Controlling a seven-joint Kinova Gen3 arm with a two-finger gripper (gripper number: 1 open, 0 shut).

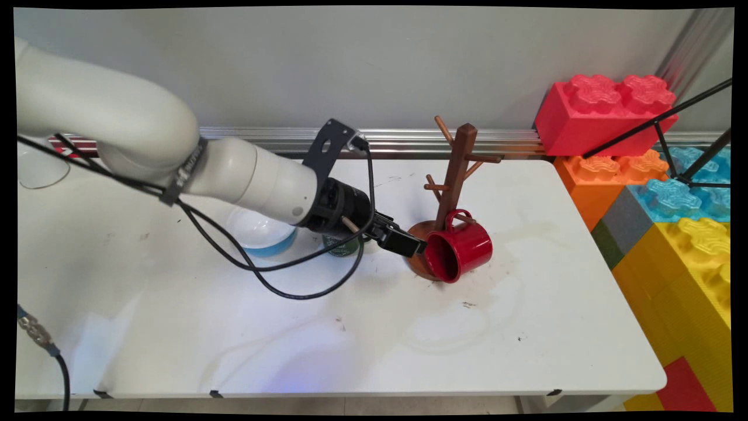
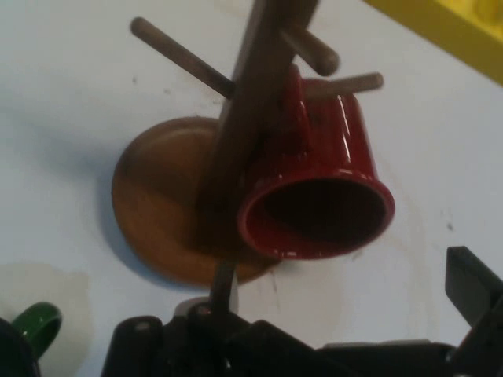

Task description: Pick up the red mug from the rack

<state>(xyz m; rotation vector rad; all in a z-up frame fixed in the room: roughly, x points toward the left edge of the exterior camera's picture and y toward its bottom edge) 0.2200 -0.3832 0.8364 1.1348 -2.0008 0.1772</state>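
Red mug [image 1: 459,246] — hung by its handle on a low peg of the wooden mug tree [image 1: 454,175], mouth toward the gripper [image 1: 409,242]. Gripper: released, fingers spread (nothing between them), just beside the mug's rim. Behind the arm — green mug [image 1: 342,247], blue-and-white bowl [image 1: 260,234].

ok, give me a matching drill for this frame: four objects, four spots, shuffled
Objects:
1. red mug
2. green mug
3. white bowl with a blue band
4. big red block

Spots:
A. leftmost of the four, partly under the arm
B. stacked on the orange block, far right
C. handle over a low peg of the wooden mug tree
D. just left of the mug tree's base, mostly hidden behind the wrist

Pairs: 1-C, 2-D, 3-A, 4-B
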